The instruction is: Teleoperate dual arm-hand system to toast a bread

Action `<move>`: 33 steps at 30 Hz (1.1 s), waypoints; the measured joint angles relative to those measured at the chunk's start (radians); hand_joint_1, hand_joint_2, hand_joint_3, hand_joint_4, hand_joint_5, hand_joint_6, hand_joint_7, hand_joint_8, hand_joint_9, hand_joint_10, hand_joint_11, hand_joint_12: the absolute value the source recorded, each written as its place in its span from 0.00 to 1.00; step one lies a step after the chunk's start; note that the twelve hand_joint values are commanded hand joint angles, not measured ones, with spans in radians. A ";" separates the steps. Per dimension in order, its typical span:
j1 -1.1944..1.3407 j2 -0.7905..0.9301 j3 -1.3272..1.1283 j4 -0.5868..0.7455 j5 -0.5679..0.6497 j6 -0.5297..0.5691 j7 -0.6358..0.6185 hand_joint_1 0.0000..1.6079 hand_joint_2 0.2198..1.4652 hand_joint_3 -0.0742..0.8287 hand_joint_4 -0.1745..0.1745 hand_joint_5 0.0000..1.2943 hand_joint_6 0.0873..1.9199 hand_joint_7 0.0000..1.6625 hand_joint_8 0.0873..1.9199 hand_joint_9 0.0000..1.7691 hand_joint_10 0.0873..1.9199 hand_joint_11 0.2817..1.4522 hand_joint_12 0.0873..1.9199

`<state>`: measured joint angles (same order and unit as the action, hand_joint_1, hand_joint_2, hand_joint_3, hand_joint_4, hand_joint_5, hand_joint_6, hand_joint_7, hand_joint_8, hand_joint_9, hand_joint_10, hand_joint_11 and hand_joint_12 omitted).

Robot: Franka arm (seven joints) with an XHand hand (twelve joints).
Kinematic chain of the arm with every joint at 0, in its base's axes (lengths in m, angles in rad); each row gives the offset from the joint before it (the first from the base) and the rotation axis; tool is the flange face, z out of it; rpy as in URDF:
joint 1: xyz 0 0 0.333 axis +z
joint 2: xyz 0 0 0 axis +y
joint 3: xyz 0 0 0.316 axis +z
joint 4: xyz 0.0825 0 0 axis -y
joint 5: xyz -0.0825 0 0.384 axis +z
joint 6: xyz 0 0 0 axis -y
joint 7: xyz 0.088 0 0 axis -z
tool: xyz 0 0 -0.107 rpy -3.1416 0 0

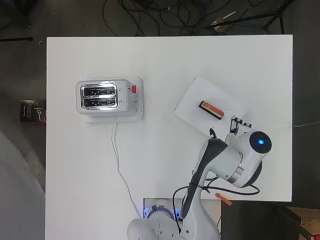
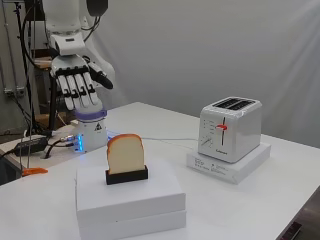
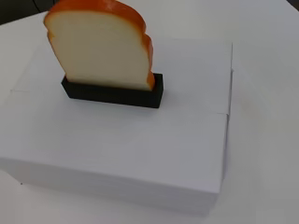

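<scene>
Orange-crusted bread slice [image 2: 125, 154] upright in black rectangular holder [image 2: 127, 175] on stacked white boxes [image 2: 131, 202], frame centre; hand [image 2: 80, 82] upper left, fingers straight, empty; glossy white toaster [image 2: 229, 129] right, print unreadable.

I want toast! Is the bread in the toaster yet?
Not yet. The bread stands upright in its black holder; the toaster slots look empty.

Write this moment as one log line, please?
hand: open, raised, holding nothing | bread: upright in black holder on white box | toaster: slots empty
</scene>
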<state>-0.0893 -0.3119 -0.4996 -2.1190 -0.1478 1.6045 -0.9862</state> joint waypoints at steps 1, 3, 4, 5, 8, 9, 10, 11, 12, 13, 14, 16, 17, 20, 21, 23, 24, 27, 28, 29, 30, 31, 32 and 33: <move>-0.009 0.063 -0.008 0.037 0.005 -0.009 -0.030 0.12 0.64 0.08 0.57 0.35 0.00 0.30 0.00 0.34 0.00 0.18 0.00; -0.014 0.179 -0.031 0.113 0.001 -0.040 -0.082 0.13 0.65 0.09 0.62 0.36 0.00 0.31 0.00 0.35 0.00 0.18 0.00; -0.012 0.219 -0.039 0.148 -0.001 -0.059 -0.102 0.13 0.66 0.09 0.65 0.36 0.00 0.32 0.00 0.35 0.00 0.18 0.00; -0.011 0.253 -0.041 0.180 0.003 -0.075 -0.127 0.13 0.66 0.09 0.69 0.37 0.00 0.32 0.00 0.35 0.00 0.17 0.00; -0.022 0.333 -0.022 0.271 0.039 -0.110 -0.222 0.14 0.65 0.08 0.76 0.38 0.00 0.34 0.00 0.35 0.00 0.17 0.00; -0.023 0.342 -0.018 0.290 0.043 -0.121 -0.246 0.15 0.65 0.07 0.78 0.38 0.00 0.34 0.00 0.35 0.00 0.16 0.00; -0.021 0.340 -0.020 0.304 0.041 -0.127 -0.262 0.15 0.64 0.07 0.78 0.38 0.00 0.35 0.00 0.36 0.00 0.16 0.00; -0.019 0.333 -0.024 0.315 0.040 -0.128 -0.277 0.15 0.64 0.07 0.79 0.38 0.00 0.35 0.00 0.36 0.00 0.17 0.00; -0.022 0.321 -0.026 0.328 0.042 -0.129 -0.291 0.15 0.64 0.08 0.79 0.38 0.00 0.35 0.00 0.36 0.00 0.17 0.00; -0.029 0.311 -0.025 0.342 0.047 -0.130 -0.304 0.15 0.64 0.08 0.79 0.38 0.00 0.36 0.00 0.37 0.00 0.17 0.00; -0.039 0.303 -0.019 0.357 0.052 -0.132 -0.315 0.15 0.65 0.08 0.79 0.37 0.00 0.36 0.00 0.37 0.00 0.17 0.00; -0.060 0.311 0.000 0.388 0.061 -0.133 -0.338 0.14 0.65 0.08 0.79 0.37 0.00 0.36 0.00 0.37 0.00 0.18 0.00; -0.071 0.332 0.011 0.401 0.066 -0.131 -0.349 0.14 0.65 0.08 0.79 0.37 0.00 0.37 0.00 0.38 0.00 0.18 0.00; -0.102 0.454 0.042 0.431 0.079 -0.122 -0.379 0.14 0.65 0.08 0.77 0.36 0.00 0.37 0.00 0.38 0.00 0.19 0.00; -0.110 0.503 0.051 0.439 0.082 -0.119 -0.386 0.13 0.65 0.08 0.77 0.35 0.00 0.37 0.00 0.39 0.00 0.19 0.00; -0.122 0.596 0.067 0.451 0.088 -0.112 -0.401 0.13 0.66 0.09 0.74 0.34 0.00 0.37 0.00 0.39 0.00 0.19 0.00; -0.126 0.630 0.072 0.453 0.091 -0.108 -0.408 0.13 0.66 0.09 0.71 0.33 0.00 0.37 0.00 0.38 0.00 0.19 0.00; -0.132 0.673 0.077 0.455 0.114 -0.098 -0.448 0.14 0.66 0.08 0.66 0.31 0.00 0.36 0.00 0.37 0.00 0.18 0.00; -0.133 0.669 0.079 0.452 0.122 -0.096 -0.461 0.14 0.65 0.08 0.65 0.31 0.00 0.34 0.00 0.36 0.00 0.17 0.00; -0.134 0.659 0.081 0.448 0.130 -0.095 -0.470 0.15 0.65 0.08 0.64 0.31 0.00 0.33 0.00 0.35 0.00 0.17 0.00; -0.135 0.646 0.083 0.441 0.137 -0.093 -0.476 0.16 0.65 0.08 0.62 0.30 0.00 0.32 0.00 0.34 0.00 0.17 0.00; -0.135 0.634 0.086 0.435 0.144 -0.091 -0.482 0.17 0.65 0.08 0.59 0.29 0.00 0.31 0.00 0.34 0.00 0.16 0.00; -0.134 0.623 0.091 0.427 0.149 -0.089 -0.488 0.18 0.65 0.08 0.55 0.29 0.00 0.31 0.00 0.33 0.00 0.16 0.00; -0.133 0.617 0.100 0.419 0.149 -0.085 -0.497 0.18 0.64 0.08 0.53 0.28 0.00 0.30 0.00 0.33 0.00 0.15 0.00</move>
<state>-0.2226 0.3047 -0.3999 -1.7005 0.0010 1.5191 -1.4833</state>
